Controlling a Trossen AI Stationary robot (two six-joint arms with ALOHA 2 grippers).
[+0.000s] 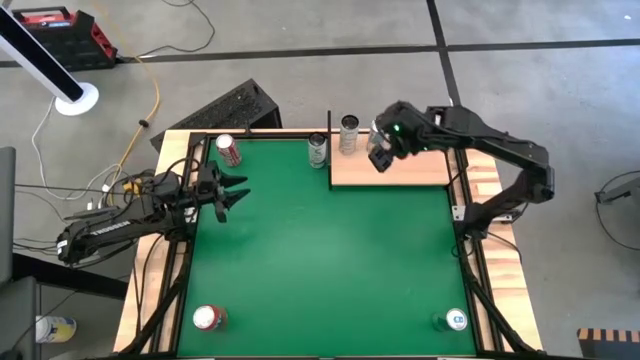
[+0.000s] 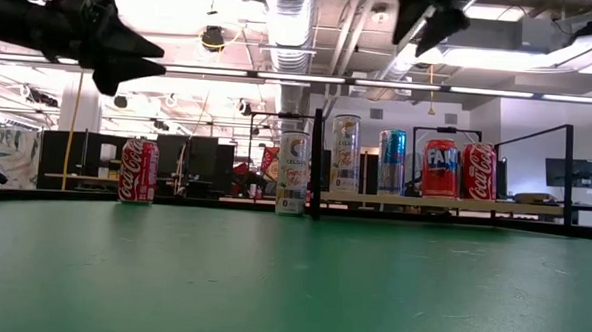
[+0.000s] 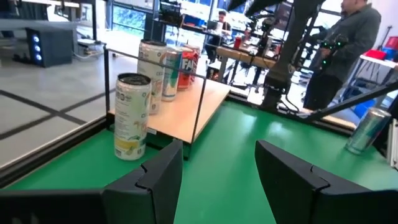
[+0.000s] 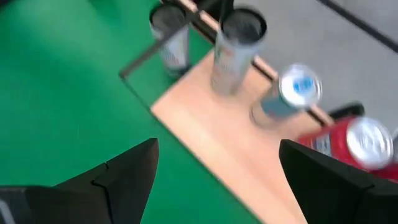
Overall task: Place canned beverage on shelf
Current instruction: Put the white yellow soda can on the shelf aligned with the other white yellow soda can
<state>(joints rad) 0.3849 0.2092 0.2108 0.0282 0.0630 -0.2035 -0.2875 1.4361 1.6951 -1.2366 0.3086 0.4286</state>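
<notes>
The shelf is a pale wood panel with thin black rods at the table's far right. Several cans stand on it in a row: a tall pale one, a blue one and two red ones. A white can stands on the green felt just left of the shelf; it also shows in the left wrist view. My right gripper is open and empty, high above the shelf's cans. My left gripper is open and empty, raised over the felt's left side and pointing toward the shelf.
A red cola can stands at the far left of the felt. Another red can stands at the near left corner and a blue-and-white can at the near right. A person stands in the room beyond the table.
</notes>
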